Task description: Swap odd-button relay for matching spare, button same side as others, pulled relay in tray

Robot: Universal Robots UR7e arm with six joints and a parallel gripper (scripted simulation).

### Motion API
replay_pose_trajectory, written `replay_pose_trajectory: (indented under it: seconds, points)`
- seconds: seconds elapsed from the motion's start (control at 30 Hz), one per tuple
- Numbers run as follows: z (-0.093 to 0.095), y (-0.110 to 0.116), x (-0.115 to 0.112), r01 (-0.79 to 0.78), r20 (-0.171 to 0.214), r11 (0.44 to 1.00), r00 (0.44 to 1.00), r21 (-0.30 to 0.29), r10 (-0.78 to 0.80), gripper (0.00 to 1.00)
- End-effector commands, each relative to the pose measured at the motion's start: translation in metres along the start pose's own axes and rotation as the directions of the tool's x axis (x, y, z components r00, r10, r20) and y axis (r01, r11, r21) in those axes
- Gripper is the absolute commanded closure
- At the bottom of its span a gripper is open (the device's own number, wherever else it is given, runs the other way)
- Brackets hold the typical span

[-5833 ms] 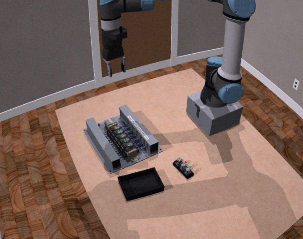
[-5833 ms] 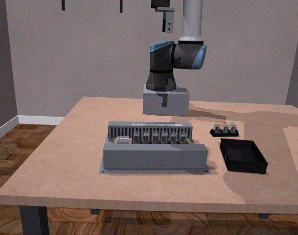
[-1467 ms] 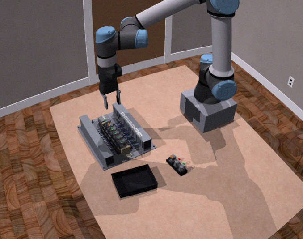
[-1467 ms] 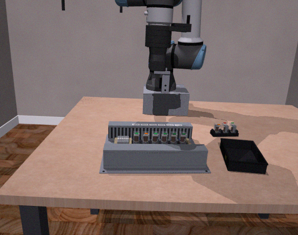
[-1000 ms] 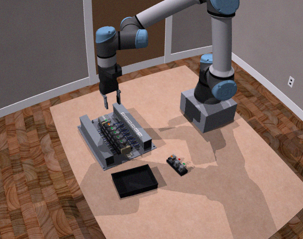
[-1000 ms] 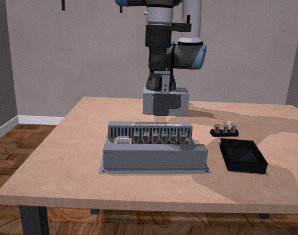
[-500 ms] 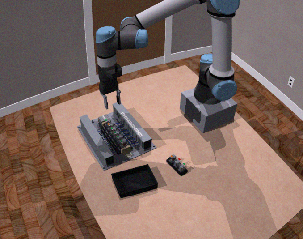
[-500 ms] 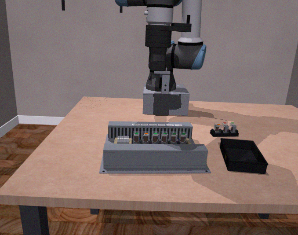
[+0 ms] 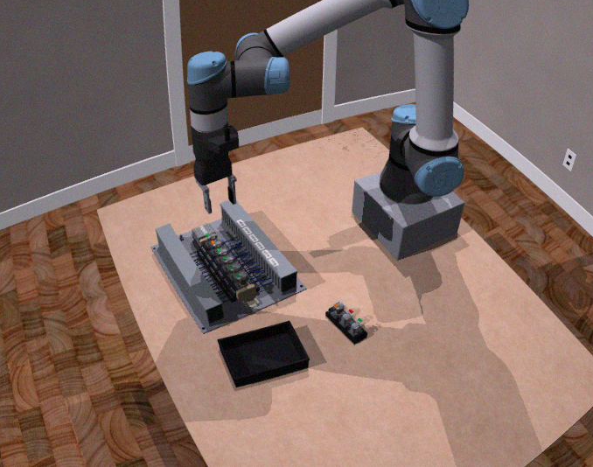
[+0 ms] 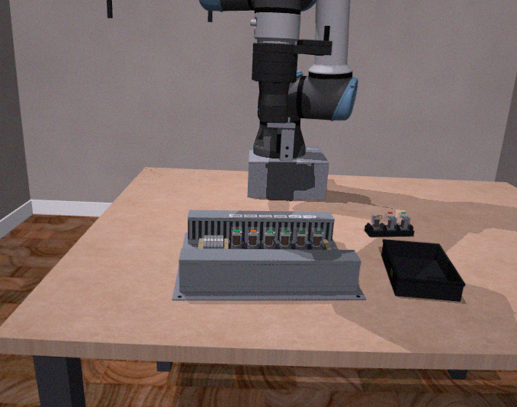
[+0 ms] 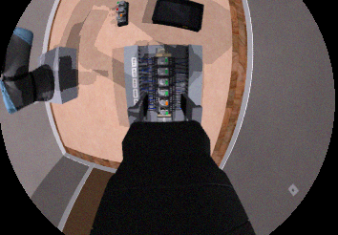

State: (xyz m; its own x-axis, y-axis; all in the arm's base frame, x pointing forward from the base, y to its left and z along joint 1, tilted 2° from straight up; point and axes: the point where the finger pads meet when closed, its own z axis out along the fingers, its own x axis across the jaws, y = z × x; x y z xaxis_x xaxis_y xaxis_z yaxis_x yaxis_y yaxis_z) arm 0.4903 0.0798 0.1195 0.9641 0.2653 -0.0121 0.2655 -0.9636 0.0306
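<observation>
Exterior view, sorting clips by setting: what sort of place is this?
Probably a bare indoor test room: a wooden table carrying a relay panel and a pedestal-mounted arm, on parquet floor between plain grey walls.

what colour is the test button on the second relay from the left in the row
Orange, while the other relays' buttons are green. The odd relay shows best in the exterior view.
</observation>
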Motion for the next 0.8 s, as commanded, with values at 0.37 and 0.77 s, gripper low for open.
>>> replay_pose_trajectory:
  seconds: [0.37, 0.77]
  points:
    - [0.053, 0.027, 0.000, 0.000, -0.001, 1.000, 1.000, -0.001, 0.000, 0.00]
    - [0.106, 0.052, 0.000, 0.000, -0.001, 1.000, 1.000, -0.001, 0.000, 0.00]
